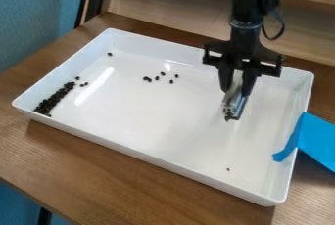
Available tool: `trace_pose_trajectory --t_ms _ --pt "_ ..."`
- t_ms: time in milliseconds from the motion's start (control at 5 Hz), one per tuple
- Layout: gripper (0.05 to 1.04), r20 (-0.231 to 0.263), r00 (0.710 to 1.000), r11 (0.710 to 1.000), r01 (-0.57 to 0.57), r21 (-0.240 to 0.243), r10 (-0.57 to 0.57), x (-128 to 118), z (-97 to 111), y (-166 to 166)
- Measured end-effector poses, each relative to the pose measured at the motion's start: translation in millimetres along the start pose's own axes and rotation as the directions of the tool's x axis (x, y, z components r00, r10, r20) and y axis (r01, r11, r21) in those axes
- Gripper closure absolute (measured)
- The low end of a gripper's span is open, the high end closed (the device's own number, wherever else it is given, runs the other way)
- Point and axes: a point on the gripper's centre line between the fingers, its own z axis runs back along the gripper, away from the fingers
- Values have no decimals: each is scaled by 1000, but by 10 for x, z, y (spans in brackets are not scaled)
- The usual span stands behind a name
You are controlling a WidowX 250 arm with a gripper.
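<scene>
Pincer (235, 93) closed on a shiny piece (235, 102) above a white tray (150, 121)

The black arm (246, 19) enters from the far edge, right of centre, and hangs almost straight down over the right part of the tray. A thin dark cable (280, 31) loops out on its right side. The pincer points downward, its two fingers on either side of the shiny piece, which extends below them.

The arm's upper part is cut off by the view, and the fingers hide some of the held piece, so its full shape is hard to make out. Dark bits show at its lower end; whether they are loose or part of it cannot be told. Whether that end touches the tray floor is also unclear.

The tray is smooth, glossy and rectangular, with rounded corners and raised walls. Small, dark, roundish pellets (54, 98) lie heaped in a band along its left end, a few just beside the heap. A loose group sits left of the pincer toward the far wall, one pellet lies near the far left corner, and a tiny dark speck (227, 169) lies in the near right part. Smooth blue material (317, 141) folds over the right rim. The table (98, 170) has brown wood grain.
</scene>
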Motion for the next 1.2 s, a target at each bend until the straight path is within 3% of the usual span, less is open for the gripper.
trace_pose_trajectory --t_ms 400,600,1200 --pt "738 4 999 999 -38 36 38 120 -269 -5" --pt "739 35 998 997 -58 42 56 147 -299 13" --pt "740 35 993 992 -115 48 113 80 -357 265"
